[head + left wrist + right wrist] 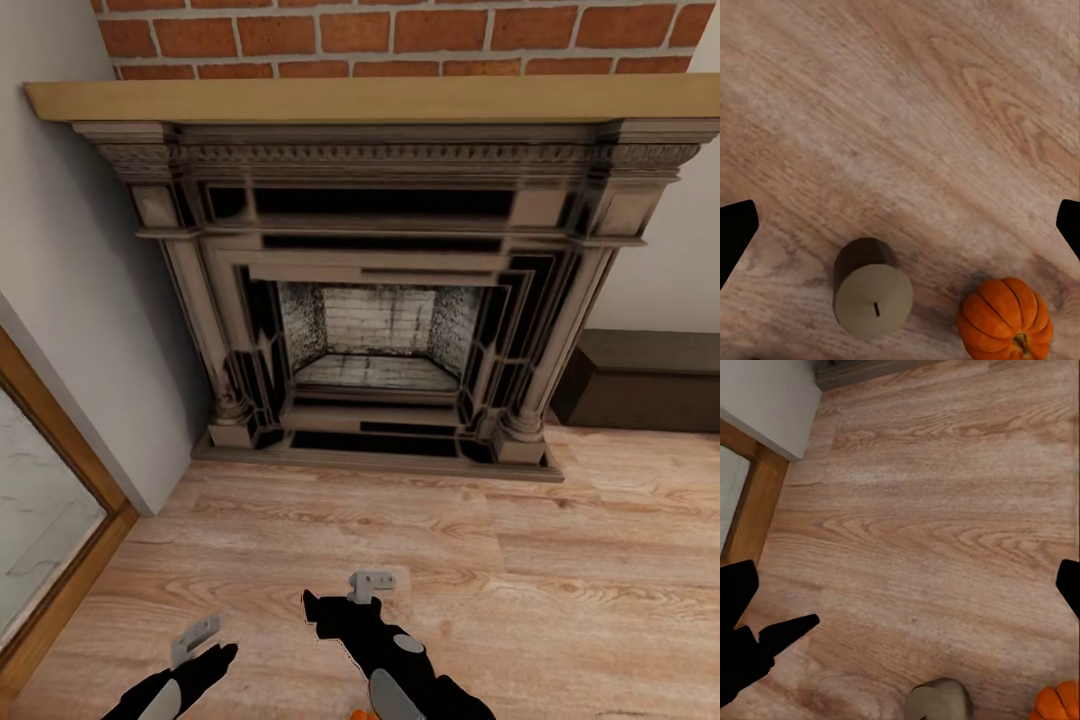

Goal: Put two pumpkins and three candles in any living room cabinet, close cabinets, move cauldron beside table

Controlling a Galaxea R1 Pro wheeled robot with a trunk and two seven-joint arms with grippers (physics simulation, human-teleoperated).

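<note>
Bare wood floor (330, 530) stretches from the ornate fireplace (385, 300) to both arms. The dark cabinet (640, 380) sits against the wall right of it. On the floor under the left claw (900, 225), spread wide and empty, one candle (872, 296) stands upright near a pumpkin (1006, 319). The right claw (900, 592) is likewise wide apart.

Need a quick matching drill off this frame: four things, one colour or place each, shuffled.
1. pumpkin
2. candle
3. fireplace surround
4. cabinet

a. dark brown, low, against the wall right of the fireplace
b. beige stub with a wick, upright on the floor
c. under the brick wall, ornate columns
d. bright orange, ribbed, on the floor

Pairs: 1-d, 2-b, 3-c, 4-a
</note>
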